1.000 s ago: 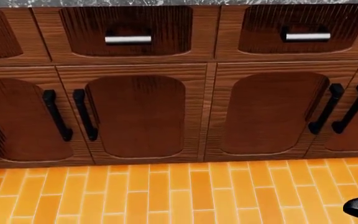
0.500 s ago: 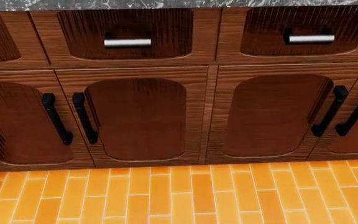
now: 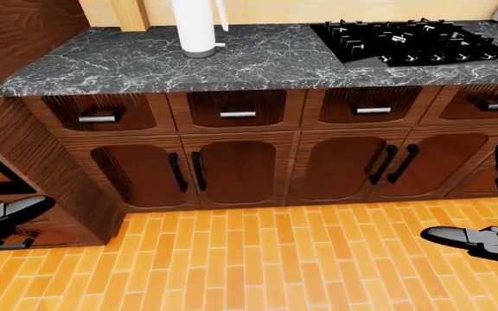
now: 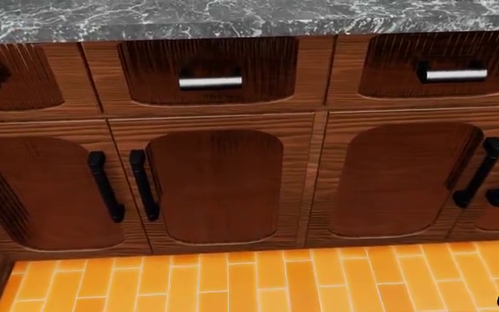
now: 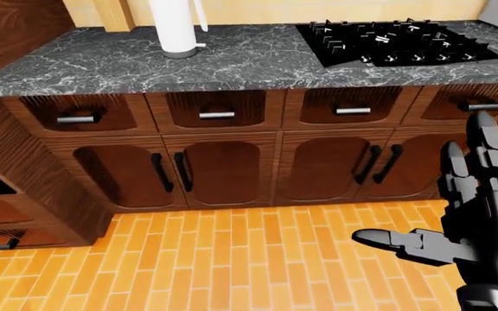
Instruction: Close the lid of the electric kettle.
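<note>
Camera rose — eye views show kettle.

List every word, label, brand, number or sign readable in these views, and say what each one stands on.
None: no readable text shows in any view.
The white kettle, cut off at the top edge, shows a plain body.
The black stove, the marble counter, the drawers and the cabinet doors bear no marks.
</note>
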### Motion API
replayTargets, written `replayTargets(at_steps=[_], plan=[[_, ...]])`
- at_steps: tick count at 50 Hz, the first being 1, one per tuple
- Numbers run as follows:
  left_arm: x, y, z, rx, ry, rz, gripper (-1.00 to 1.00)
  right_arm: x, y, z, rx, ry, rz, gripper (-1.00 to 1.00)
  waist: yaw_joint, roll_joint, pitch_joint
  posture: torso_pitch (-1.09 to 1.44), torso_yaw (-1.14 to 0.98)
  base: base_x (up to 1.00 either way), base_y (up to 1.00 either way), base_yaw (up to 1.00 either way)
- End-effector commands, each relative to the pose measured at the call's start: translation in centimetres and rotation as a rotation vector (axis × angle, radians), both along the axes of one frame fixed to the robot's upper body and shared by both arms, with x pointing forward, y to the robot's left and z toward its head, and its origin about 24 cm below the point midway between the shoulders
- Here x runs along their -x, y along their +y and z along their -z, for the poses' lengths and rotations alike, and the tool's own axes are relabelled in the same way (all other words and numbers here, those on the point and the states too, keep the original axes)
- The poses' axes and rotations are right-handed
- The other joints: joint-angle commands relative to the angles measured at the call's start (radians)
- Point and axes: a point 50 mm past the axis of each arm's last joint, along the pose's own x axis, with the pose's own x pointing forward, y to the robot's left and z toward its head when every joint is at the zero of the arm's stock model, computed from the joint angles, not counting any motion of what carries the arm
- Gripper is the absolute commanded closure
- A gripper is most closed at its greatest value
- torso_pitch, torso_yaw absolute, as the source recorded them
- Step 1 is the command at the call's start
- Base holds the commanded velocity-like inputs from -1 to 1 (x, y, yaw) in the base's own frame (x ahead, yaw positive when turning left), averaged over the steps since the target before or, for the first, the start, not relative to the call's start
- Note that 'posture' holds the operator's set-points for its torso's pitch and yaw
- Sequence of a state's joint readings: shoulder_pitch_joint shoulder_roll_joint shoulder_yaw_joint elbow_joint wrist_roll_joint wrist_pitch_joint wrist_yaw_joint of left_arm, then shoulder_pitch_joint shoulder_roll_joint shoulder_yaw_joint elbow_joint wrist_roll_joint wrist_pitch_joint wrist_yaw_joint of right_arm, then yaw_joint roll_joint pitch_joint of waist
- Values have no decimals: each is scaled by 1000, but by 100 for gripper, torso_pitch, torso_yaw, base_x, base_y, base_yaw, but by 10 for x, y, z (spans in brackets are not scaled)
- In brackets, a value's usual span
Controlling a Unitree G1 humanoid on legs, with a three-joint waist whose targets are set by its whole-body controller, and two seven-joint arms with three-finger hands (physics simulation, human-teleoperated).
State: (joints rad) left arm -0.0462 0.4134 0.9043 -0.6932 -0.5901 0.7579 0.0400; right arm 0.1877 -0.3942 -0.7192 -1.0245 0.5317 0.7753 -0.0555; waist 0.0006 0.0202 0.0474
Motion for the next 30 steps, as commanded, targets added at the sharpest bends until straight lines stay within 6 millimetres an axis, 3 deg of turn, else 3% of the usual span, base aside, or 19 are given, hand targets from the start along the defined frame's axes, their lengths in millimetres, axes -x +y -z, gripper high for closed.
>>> replayTargets(at_steps=[1,6,8,10,11,13,15,18,20,21,22,24,26,30], plan=[[3,-5,-14,-56,-63,12,-100,3,2,-9,42,-58,8,-100,-2,2,-5,0,0,0,23,0],[3,-6,-13,-57,-62,13,-100,4,1,-11,41,-62,9,-100,-4,-39,-5,0,0,0,24,0],[3,-5,-13,-57,-62,14,-100,4,1,-11,39,-62,10,-100,-5,-75,-12,0,0,0,24,0],[4,-6,-14,-58,-61,14,-100,4,0,-11,40,-61,12,-100,-13,-51,-11,0,0,0,23,0],[4,-6,-14,-57,-61,14,-100,4,1,-11,40,-62,10,-100,-7,-64,-10,0,0,0,22,0],[2,-6,-13,-56,-61,15,-100,3,1,-10,41,-61,10,-100,-8,-69,-19,0,0,0,24,0],[2,-6,-12,-58,-60,15,-100,4,1,-11,40,-62,9,-100,-6,-56,-19,0,0,0,23,0],[2,-7,-12,-57,-60,16,-100,4,1,-10,39,-62,11,-100,-7,-20,-6,0,0,0,23,0],[2,-7,-13,-58,-60,17,-100,3,1,-10,40,-61,10,-100,-10,27,-15,0,0,0,24,0],[2,-7,-13,-58,-60,17,-100,3,1,-10,41,-61,10,-100,-7,72,-28,0,0,0,23,0],[2,-7,-13,-57,-60,16,-100,3,1,-10,41,-60,10,-100,1,38,-21,0,0,0,23,0],[2,-7,-13,-58,-60,17,-100,3,1,-10,42,-60,8,-100,4,35,-10,0,0,0,24,0],[2,-8,-13,-58,-60,18,-100,3,2,-10,41,-60,7,-100,4,16,-16,0,0,0,24,0],[3,-8,-13,-58,-60,17,-100,3,2,-10,41,-60,8,-100,2,-26,-4,0,0,0,24,0]])
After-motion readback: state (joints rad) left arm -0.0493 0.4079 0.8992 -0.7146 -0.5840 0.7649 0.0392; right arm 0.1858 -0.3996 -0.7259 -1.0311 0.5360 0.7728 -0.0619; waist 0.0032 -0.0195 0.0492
